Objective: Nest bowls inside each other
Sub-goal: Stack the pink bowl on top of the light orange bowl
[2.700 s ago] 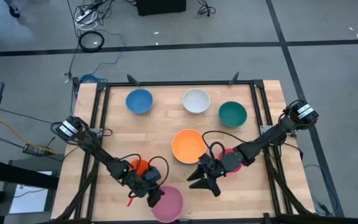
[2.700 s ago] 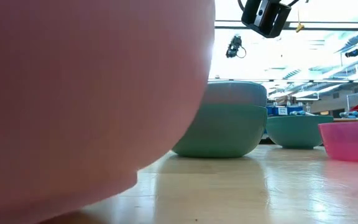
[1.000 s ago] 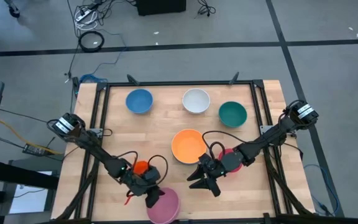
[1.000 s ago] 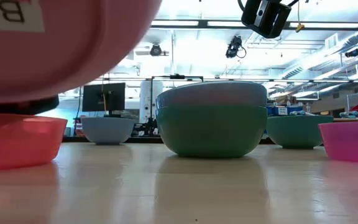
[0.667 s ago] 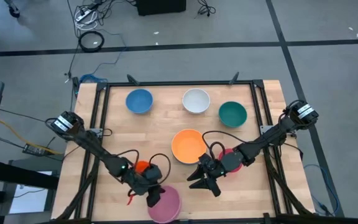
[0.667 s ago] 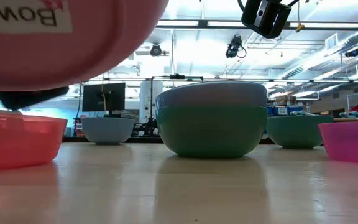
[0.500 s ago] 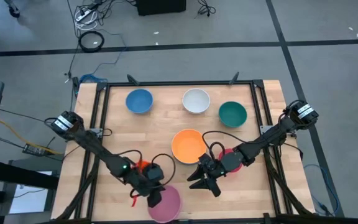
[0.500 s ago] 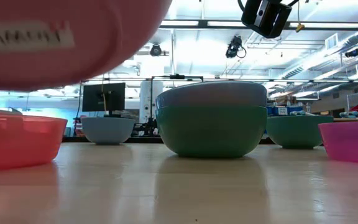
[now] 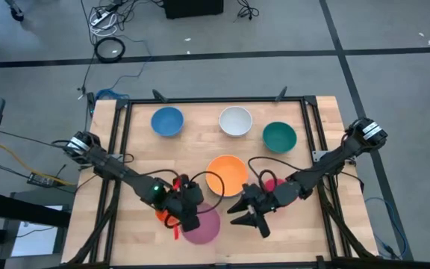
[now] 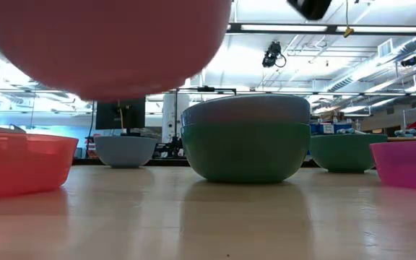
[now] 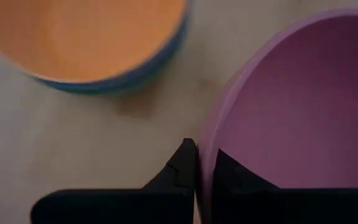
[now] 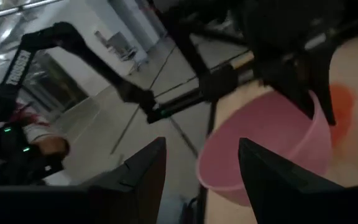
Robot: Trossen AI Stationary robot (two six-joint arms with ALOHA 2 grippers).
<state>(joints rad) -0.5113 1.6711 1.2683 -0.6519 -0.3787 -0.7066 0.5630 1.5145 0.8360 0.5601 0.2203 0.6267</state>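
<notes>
The left gripper (image 9: pixel 189 213) is closed on the rim of the pale pink bowl (image 9: pixel 201 226), one finger (image 11: pixel 178 171) outside the wall and one inside, as seen in the left wrist view. The pink bowl is held lifted above the desk (image 9: pixel 192 153) near its front edge; in the low view its underside (image 10: pixel 107 43) is seen hanging clear of the wood. Just beside it, partly hidden under the left arm, a red-orange bowl (image 9: pixel 160 214) is seen on the desk.

The right gripper (image 9: pixel 246 215) is held open and empty to the right of the pink bowl, its fingers (image 12: pixel 143 180) about half open. Behind it a magenta bowl (image 9: pixel 273 184) is partly covered by the right arm.

An orange bowl (image 9: pixel 226 175) is placed at the middle of the desk, close to the pink bowl. In the low view a stack (image 10: pixel 246 137) is seen there, a pale bowl seated in a sage green one. Along the far edge a blue bowl (image 9: pixel 167 121), a white bowl (image 9: pixel 235 121) and a teal bowl (image 9: pixel 280 136) are set apart from each other.
</notes>
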